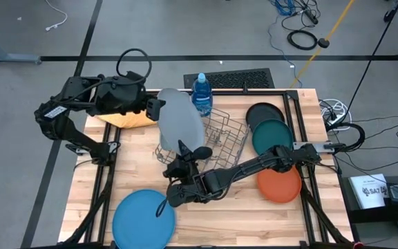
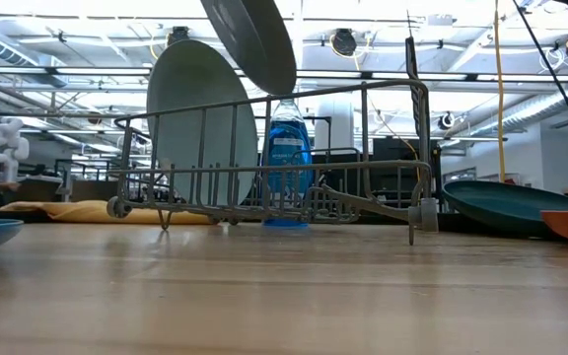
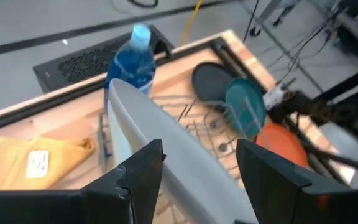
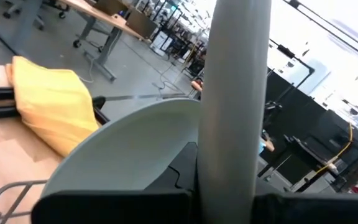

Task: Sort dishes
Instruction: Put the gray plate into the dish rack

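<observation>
The large light blue plate (image 1: 182,121) stands on edge in the wire rack (image 1: 216,138); it also shows in the low view (image 2: 200,108). My left gripper (image 1: 157,109) is at the grey plate's rim, open around it. My right gripper (image 1: 184,160) is shut on the grey plate (image 2: 249,39), held on edge above the rack's near side. The blue plate (image 1: 144,218) lies flat at the near left. The black (image 1: 264,112), dark teal (image 1: 273,135) and orange (image 1: 279,183) plates lie along the right side. My left gripper has the grey plate's rim (image 3: 185,180) between its two fingers, coming at a slant from the table's left. The plate is held up above the rack by my right gripper. My right gripper pinches the grey plate's rim (image 4: 229,180) between its two fingers, coming from the table's near side. The plate stands edge-on, rising above the fingers. It is lifted clear and tilted over the rack (image 2: 284,84).
A blue bottle (image 1: 201,93) stands just behind the rack. A folded yellow cloth (image 1: 126,119) lies at the far left under my left arm. My right arm (image 1: 268,162) stretches low across the table. Bare wood shows at the near middle (image 1: 220,221).
</observation>
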Robot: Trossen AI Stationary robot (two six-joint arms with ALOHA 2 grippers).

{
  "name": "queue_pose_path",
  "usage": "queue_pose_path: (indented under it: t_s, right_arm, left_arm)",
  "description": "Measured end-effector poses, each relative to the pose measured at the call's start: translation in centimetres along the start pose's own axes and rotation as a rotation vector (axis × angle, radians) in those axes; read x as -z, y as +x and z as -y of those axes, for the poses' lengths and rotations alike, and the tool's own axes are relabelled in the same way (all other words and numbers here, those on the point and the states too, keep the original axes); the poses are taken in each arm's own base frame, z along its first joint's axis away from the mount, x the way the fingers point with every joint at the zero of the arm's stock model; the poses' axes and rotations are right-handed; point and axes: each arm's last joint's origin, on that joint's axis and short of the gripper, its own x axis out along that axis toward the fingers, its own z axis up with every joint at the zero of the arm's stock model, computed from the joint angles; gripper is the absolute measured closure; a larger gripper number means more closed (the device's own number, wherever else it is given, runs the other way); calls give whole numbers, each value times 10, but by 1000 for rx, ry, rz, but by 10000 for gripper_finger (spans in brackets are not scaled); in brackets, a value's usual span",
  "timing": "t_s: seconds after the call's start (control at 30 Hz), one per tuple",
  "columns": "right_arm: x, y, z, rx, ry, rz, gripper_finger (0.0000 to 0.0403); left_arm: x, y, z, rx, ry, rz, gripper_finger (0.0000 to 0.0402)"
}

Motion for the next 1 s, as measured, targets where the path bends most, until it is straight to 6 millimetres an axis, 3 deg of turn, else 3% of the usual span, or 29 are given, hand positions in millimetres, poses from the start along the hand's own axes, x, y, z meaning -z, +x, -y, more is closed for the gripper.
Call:
queue_pose_path:
  t_s: [0.4,0.63,1.0]
  right_arm:
    - [1,0,-1,8,-18,0,395]
    - [1,0,-1,12,-27,0,395]
    - [1,2,0,22,-52,-2,395]
  left_arm:
    - [11,-3,-8,-3,-14,-183,194]
    - [10,-4,-9,3,-22,-181,194]
    - [9,33,3,-82,9,-225,209]
